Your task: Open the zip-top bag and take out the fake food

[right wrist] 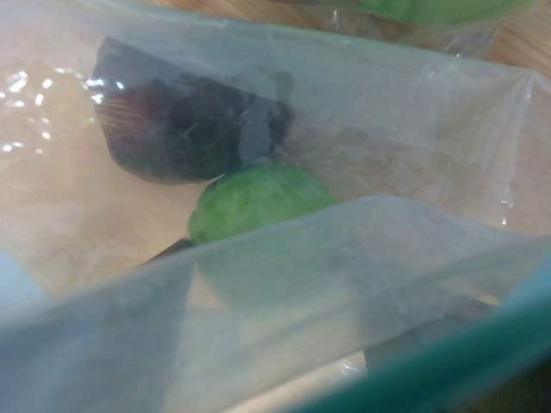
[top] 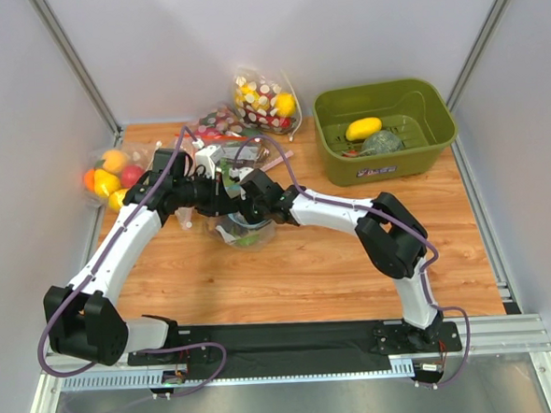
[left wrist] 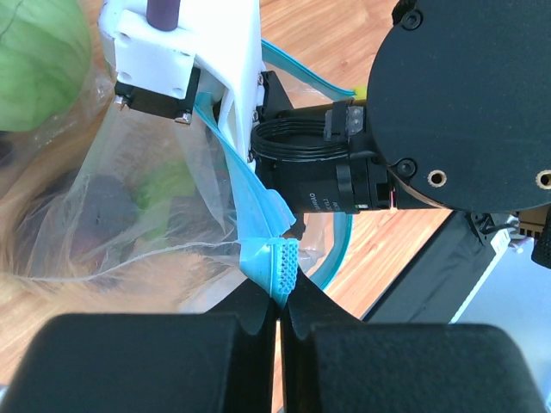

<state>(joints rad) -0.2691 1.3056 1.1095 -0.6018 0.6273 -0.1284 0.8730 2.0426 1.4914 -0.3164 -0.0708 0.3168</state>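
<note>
The zip-top bag (top: pixel 246 231) lies mid-table, where both arms meet. My left gripper (left wrist: pixel 284 301) is shut on the end of its teal-blue zipper strip (left wrist: pixel 274 262), holding the mouth up. My right gripper (right wrist: pixel 284 292) reaches into the bag mouth, its jaws wide apart and mostly veiled by plastic film. A green ball (right wrist: pixel 258 198) of the fake food lies between its fingers, and a dark purple piece (right wrist: pixel 181 120) sits just beyond. A yellow lemon shape (top: pixel 363 127) and a grey-green leafy piece (top: pixel 381 143) lie in the green bin (top: pixel 386 170).
The green bin stands at the back right. A polka-dot bag (top: pixel 264 99) and a clear bag with a pink-red zipper (top: pixel 216 126) lie at the back. Another clear bag of orange and yellow fruit (top: pixel 110 174) sits at the left edge. Grey walls enclose the table.
</note>
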